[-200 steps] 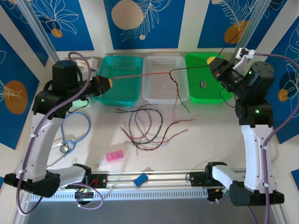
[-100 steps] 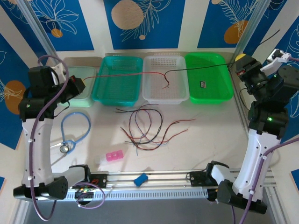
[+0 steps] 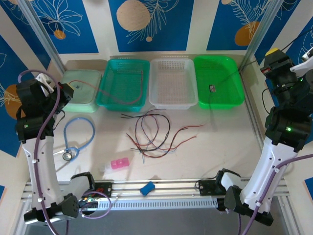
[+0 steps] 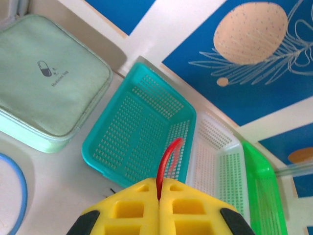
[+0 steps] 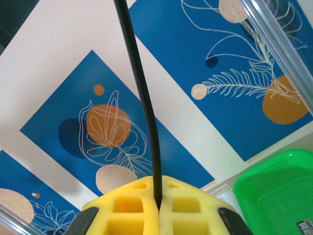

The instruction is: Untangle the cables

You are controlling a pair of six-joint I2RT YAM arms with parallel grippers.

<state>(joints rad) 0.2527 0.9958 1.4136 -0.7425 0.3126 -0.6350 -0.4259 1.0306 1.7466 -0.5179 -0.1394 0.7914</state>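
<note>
1. The cables were thin, limp wires. A loose heap of red, black and grey-blue cables (image 3: pixel 151 132) curled in open loops on the pale, smooth table (image 3: pixel 220 142), in front of the baskets.
2. The left hand (image 4: pixel 160 183) had blocky yellow fingers (image 4: pixel 129 208) pressed together on a red cable (image 4: pixel 168 154), which arched out toward the teal basket (image 4: pixel 90 147). The right hand (image 5: pixel 157 199) was clamped the same way on a black cable (image 5: pixel 139 73) rising straight out of its grip.
3. The teal, white (image 3: pixel 173 104) and green (image 3: pixel 220 104) baskets were rectangular plastic trays with perforated walls and floors. The mint pouch (image 4: pixel 44 83) was soft and rounded at its corners.
4. Half a second before, the red and black cables ran taut across the baskets and met over the white one. Now they had parted: the red lay slack in the teal basket, the black hung toward the green one, and both arms had swung further outward.
5. The pouch bore a pill symbol above a line of print too small to read. A small dark tag (image 3: pixel 212 88) lay in the green basket, unreadable.
</note>
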